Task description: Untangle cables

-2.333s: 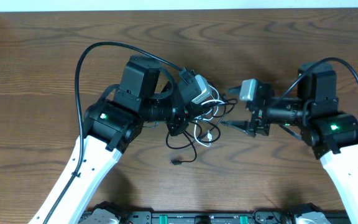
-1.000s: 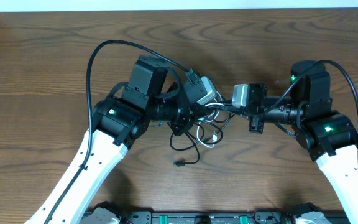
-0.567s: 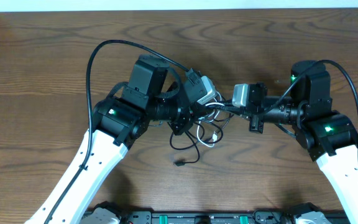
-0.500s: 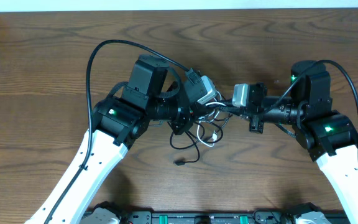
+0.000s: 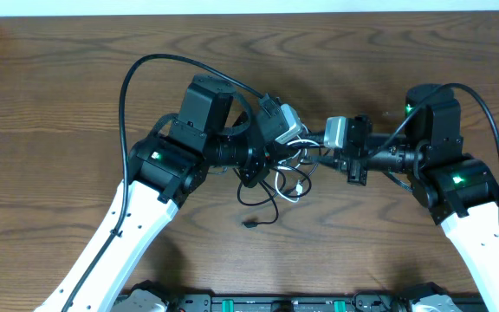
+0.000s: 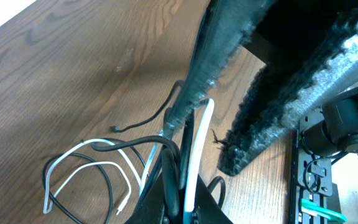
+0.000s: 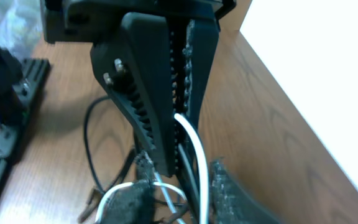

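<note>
Currently held up in the air, between the 2 arms: cables [image 5: 277, 186], 1 tangled bunch of black cords plus 1 white cable [image 6: 197, 143]; left gripper [image 7: 178, 134], jaws pressed together, pinching the white cable and black strands; right gripper [image 7: 179, 182], jaws slightly parted, cords running through the gap; 1 black plug end [image 5: 248, 224] hanging in the air just below the bunch.
</note>
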Motion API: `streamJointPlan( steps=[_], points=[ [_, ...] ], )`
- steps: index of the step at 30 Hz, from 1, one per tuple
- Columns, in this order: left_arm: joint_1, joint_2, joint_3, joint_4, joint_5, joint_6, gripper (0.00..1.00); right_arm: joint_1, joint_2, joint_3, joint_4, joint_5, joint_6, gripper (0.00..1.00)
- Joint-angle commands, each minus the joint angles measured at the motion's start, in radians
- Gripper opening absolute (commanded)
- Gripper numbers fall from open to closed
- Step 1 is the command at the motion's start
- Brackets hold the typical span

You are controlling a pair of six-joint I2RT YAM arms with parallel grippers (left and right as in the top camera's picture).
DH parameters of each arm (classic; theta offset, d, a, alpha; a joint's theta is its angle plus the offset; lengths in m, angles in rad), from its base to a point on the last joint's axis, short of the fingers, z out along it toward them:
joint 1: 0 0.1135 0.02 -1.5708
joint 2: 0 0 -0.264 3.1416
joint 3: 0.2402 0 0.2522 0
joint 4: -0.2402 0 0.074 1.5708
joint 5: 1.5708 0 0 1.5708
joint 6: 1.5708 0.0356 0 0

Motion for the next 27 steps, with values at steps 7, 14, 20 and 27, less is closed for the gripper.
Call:
streamJointPlan(
  steps=[7,14,20,27],
  points=[
    [-0.002,0.014,0.001,0.004,0.019,0.014,0.08,0.004,0.001,0.004,0.017,-0.031,0.001,0.01],
    [-0.001,0.030,0.001,0.004,0.015,0.013,0.08,0.004,0.001,0.004,0.016,-0.030,0.001,0.01],
    [-0.001,0.032,0.001,0.004,-0.034,0.013,0.08,0.004,0.001,0.004,0.017,-0.030,0.001,0.01],
    [-0.001,0.032,0.001,0.004,-0.083,0.013,0.08,0.004,0.001,0.004,0.017,-0.030,0.001,0.01]
  ],
)
